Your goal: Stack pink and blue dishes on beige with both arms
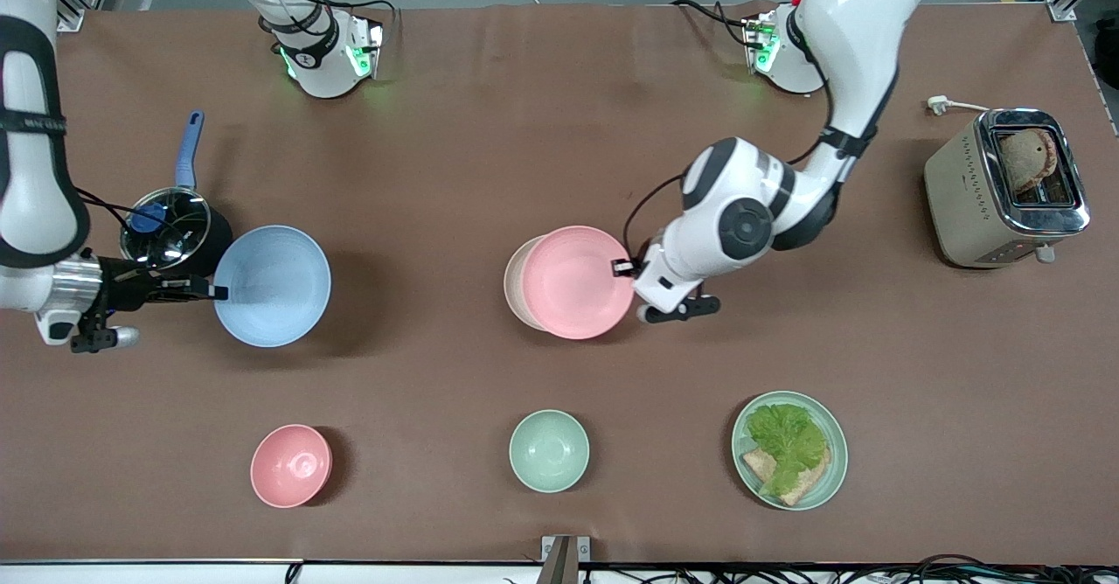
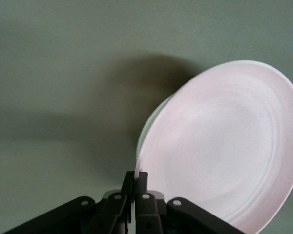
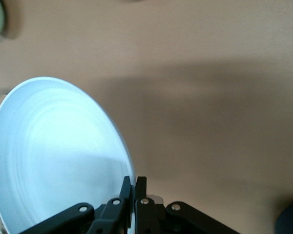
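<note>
The pink plate (image 1: 577, 281) hangs tilted over the beige plate (image 1: 516, 283), which shows only as a cream sliver under its edge at mid-table. My left gripper (image 1: 622, 267) is shut on the pink plate's rim (image 2: 136, 168); the beige plate (image 2: 149, 127) peeks out beneath it there. The blue plate (image 1: 273, 285) is held above the table toward the right arm's end, my right gripper (image 1: 217, 291) shut on its rim. In the right wrist view the blue plate (image 3: 58, 156) fills the space beside the pinching fingers (image 3: 135, 187).
A lidded pot (image 1: 170, 225) with a blue handle stands by the right gripper. A small pink bowl (image 1: 291, 465), a mint bowl (image 1: 549, 450) and a mint plate with lettuce and bread (image 1: 789, 450) sit nearer the camera. A toaster (image 1: 1005, 186) stands toward the left arm's end.
</note>
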Tool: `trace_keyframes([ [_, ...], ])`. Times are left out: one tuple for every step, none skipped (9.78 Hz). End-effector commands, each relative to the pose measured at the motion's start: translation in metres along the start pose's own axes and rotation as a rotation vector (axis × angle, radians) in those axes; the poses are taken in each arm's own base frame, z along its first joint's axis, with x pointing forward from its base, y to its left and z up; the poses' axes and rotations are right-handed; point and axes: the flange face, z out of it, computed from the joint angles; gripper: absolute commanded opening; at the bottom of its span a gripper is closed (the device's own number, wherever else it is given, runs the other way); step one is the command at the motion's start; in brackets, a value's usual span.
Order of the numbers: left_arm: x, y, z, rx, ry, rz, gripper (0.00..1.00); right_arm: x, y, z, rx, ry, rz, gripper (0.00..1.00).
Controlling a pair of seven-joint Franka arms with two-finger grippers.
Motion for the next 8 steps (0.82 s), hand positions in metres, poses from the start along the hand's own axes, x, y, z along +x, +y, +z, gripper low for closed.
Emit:
trace_keyframes([
  [-0.003, 0.014, 0.041, 0.007, 0.033, -0.038, 0.01, -0.009, -0.097, 0.002, -0.043, -0.008, 0.053, 0.0],
  [0.003, 0.009, 0.043, 0.039, 0.059, -0.02, 0.01, -0.011, -0.143, 0.014, -0.063, -0.008, 0.062, 0.0],
  [0.004, 0.005, 0.045, 0.064, 0.072, -0.007, 0.01, -0.016, -0.171, 0.017, -0.071, -0.004, 0.062, 0.0],
  [0.001, 0.006, 0.048, 0.069, 0.07, -0.009, 0.01, -0.029, -0.19, 0.018, -0.074, -0.014, 0.066, 0.0],
  [0.0, 0.007, 0.051, 0.072, 0.066, -0.013, 0.02, -0.048, -0.212, 0.032, -0.084, -0.031, 0.047, 0.01],
  [0.001, 0.004, 0.06, 0.08, 0.056, -0.018, 0.03, -0.059, -0.22, 0.046, -0.092, -0.021, 0.052, 0.01],
  [-0.003, 0.005, 0.066, 0.086, 0.049, -0.021, 0.03, -0.062, -0.227, 0.068, -0.103, 0.002, 0.059, 0.01],
  [-0.006, 0.004, 0.068, 0.093, 0.045, -0.031, 0.03, -0.064, -0.241, 0.094, -0.116, 0.039, 0.064, 0.01],
])
